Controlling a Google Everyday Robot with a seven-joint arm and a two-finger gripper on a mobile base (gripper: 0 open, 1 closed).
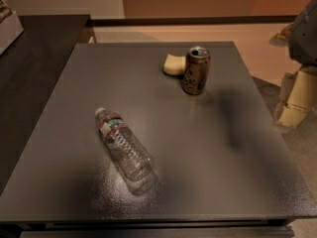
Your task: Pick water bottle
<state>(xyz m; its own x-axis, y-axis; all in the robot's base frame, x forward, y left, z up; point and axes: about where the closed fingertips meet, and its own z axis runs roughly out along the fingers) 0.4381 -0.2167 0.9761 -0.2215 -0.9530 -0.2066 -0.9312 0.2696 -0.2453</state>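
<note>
The water bottle (122, 143) lies on its side on the grey table (208, 148), left of centre. It is clear and ribbed, with a white cap pointing to the back left and a red, white and teal label band near the cap. My gripper (298, 97), beige below a grey arm part, hangs at the right edge of the view, beyond the table's right side and far from the bottle. Nothing shows in it.
A brown drink can (195, 70) stands upright at the back middle of the table, with a yellow sponge (174, 64) touching its left side. A dark counter (34, 73) adjoins the table on the left. Carpeted floor lies to the right.
</note>
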